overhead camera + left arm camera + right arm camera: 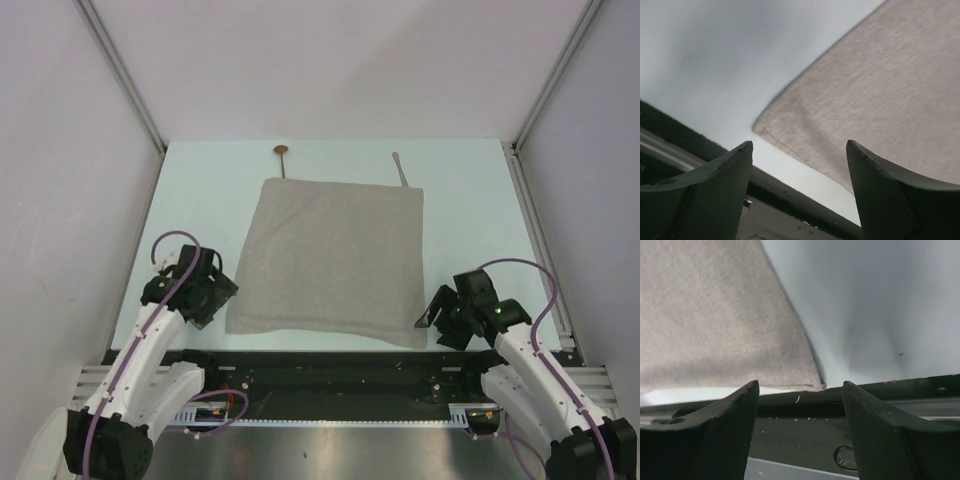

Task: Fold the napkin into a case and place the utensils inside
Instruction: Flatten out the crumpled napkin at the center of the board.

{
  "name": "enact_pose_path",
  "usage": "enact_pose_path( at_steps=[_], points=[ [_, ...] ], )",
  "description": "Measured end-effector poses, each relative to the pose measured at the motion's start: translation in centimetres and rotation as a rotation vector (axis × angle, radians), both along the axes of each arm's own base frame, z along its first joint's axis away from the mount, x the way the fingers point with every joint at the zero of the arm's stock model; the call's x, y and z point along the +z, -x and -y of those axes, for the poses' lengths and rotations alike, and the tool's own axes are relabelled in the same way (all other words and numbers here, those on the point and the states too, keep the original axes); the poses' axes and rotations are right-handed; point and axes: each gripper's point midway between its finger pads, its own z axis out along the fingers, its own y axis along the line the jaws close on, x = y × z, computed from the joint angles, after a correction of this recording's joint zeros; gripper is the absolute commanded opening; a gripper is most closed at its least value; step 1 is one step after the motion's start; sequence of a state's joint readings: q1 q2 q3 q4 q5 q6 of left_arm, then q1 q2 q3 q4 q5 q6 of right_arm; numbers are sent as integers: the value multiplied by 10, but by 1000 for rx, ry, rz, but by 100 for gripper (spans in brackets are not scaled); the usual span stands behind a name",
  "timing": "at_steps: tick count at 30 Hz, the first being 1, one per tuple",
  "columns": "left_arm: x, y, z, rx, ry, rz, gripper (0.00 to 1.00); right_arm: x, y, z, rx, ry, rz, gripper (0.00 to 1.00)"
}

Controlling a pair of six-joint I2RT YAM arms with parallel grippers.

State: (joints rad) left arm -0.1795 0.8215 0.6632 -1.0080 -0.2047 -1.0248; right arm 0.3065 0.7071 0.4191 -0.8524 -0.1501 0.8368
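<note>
The grey-beige napkin (335,262) lies spread flat in the middle of the table. The spoon's copper-brown bowl (282,151) and the tip of the silver knife (400,168) stick out past its far edge; the rest of both is hidden under the cloth. My left gripper (220,300) is open and empty, just left of the napkin's near-left corner (790,130). My right gripper (433,313) is open and empty, just right of the near-right corner (810,382). In the wrist views both grippers (799,150) (800,390) hover over the table's near edge and touch nothing.
A black rail (330,362) runs along the table's near edge, right under both grippers. White walls with metal posts (125,75) close in the left, right and back. Bare pale table (480,200) lies on both sides of the napkin.
</note>
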Motion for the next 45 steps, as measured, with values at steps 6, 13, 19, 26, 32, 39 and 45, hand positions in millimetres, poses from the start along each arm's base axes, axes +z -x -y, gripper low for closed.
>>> enact_pose_path(
  at_steps=[6,13,19,26,32,39,45],
  points=[
    [15,-41,25,-169,65,128,40,10,-43,6,-17,26,26,61],
    [-24,-86,56,-322,142,41,28,28,-115,-34,104,18,210,49],
    [-54,-93,67,-355,185,-32,31,-7,-153,-47,115,30,201,47],
    [-71,-100,70,-357,194,-56,32,-17,-186,-43,84,43,240,47],
    [-69,-117,72,-363,190,-55,35,-15,-229,-38,102,105,281,50],
    [-47,-122,64,-376,122,2,65,-11,-209,-14,105,256,206,75],
    [1,-95,46,-314,40,100,66,29,-159,18,-18,337,175,73]
  ],
)
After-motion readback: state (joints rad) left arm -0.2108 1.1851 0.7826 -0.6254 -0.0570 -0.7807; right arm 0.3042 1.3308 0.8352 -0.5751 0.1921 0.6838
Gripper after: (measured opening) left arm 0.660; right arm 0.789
